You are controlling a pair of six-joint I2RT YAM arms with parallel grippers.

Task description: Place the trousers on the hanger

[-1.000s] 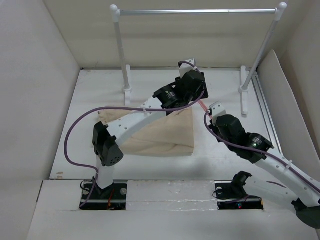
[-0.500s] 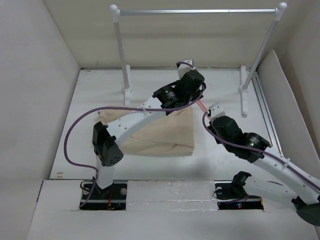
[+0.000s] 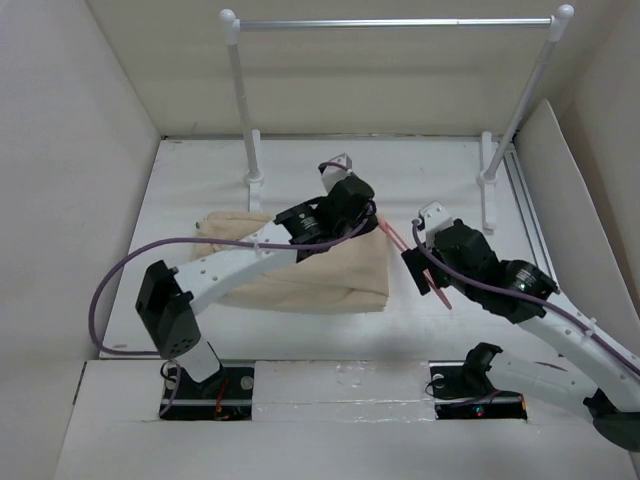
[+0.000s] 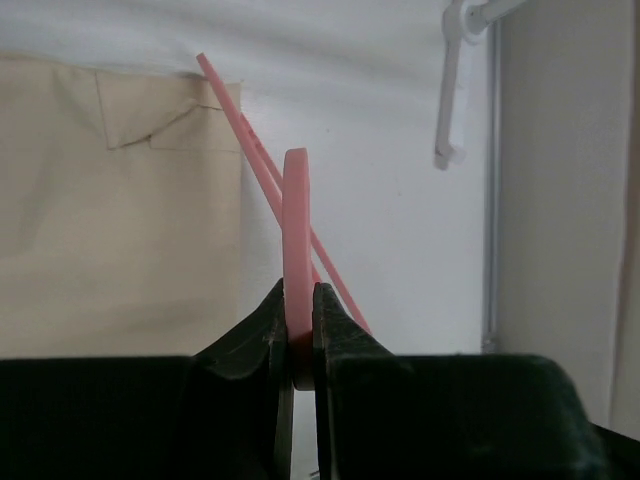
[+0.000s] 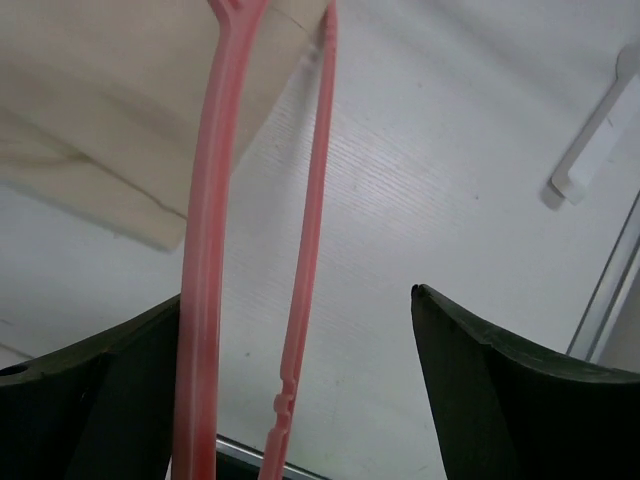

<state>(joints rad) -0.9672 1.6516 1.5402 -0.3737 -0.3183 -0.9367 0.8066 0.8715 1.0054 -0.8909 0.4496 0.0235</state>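
Note:
The beige trousers [image 3: 320, 270] lie folded on the table's middle; they fill the left of the left wrist view [image 4: 120, 220]. My left gripper [image 3: 372, 218] [image 4: 297, 285] is shut on the hook of the salmon-pink hanger [image 3: 395, 237] [image 4: 296, 200], just off the trousers' far right corner. The hanger's thin bars slant down to the right, over the table. My right gripper [image 3: 425, 275] [image 5: 295, 295] stands open around those bars. Both hanger bars [image 5: 210, 250] pass between its fingers, the thicker one close along the left finger [image 5: 100, 400]. The trousers' corner [image 5: 110, 100] shows beyond.
A clothes rail [image 3: 395, 22] with white posts and a silver bar stands at the back; its right foot [image 3: 488, 200] [image 4: 450, 100] [image 5: 590, 150] is just beyond the grippers. White walls enclose the table on the left, back and right.
My left gripper closed on the hanger's hook and drew back toward the near left with it. My right gripper opened, letting go of the hanger's bars.

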